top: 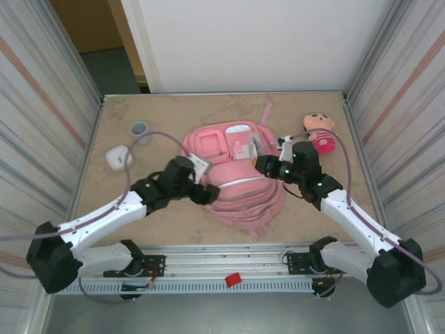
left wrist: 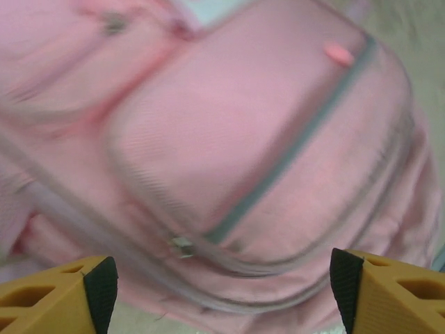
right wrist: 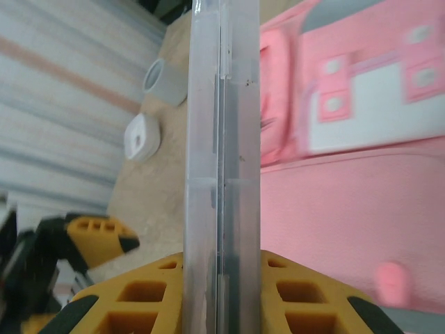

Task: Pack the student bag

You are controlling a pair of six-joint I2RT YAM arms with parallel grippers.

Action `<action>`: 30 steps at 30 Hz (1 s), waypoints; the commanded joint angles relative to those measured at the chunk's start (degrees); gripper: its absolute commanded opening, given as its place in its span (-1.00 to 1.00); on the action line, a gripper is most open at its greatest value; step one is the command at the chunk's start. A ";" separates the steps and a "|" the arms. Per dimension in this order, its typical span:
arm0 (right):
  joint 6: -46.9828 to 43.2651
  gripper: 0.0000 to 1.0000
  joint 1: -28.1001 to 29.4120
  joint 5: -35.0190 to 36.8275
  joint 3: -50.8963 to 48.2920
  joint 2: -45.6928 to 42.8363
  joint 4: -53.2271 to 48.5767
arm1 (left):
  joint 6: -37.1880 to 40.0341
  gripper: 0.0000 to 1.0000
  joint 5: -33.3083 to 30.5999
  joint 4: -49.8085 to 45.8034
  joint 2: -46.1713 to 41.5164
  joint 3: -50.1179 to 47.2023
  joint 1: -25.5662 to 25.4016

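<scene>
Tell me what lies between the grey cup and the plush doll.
The open top of the student bag, in the top external view.

**Left end effector** (left wrist: 222,285) and **right end effector** (right wrist: 222,282): orange-yellow fingers (left wrist: 49,303) with moulded rectangular hollows, each tipped by a black pad (left wrist: 102,289). Directly behind each end effector sit blocky black wrist housings (top: 174,182) bearing a small green light (top: 148,186). Farther back, smooth white links (top: 104,226) end in rounded black shoulder housings (top: 49,259). A lilac cable (top: 149,136) loops rearward from each wrist. Black base brackets (top: 142,266) lie farthest back. Both arms are alike in colour and build.
</scene>
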 commanded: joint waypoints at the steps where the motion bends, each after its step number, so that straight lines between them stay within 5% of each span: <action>1: 0.85 -0.74 -4.68 -5.42 -1.90 -4.69 -4.37 | 17.62 0.74 -4.69 1.17 4.81 3.78 -4.76; 16: 1.73 -0.73 -12.19 -6.78 -6.25 -12.10 -9.82 | 23.24 0.79 -7.94 -0.21 24.11 15.88 -7.62; 21: 1.84 -0.74 -12.37 -6.18 -6.86 -11.99 -9.65 | 21.81 0.21 -14.22 0.28 23.66 16.32 -7.58; 30: 1.49 -0.74 -12.44 -2.05 -5.47 -13.75 -14.87 | 20.75 -0.26 -17.58 4.24 19.64 14.65 -7.50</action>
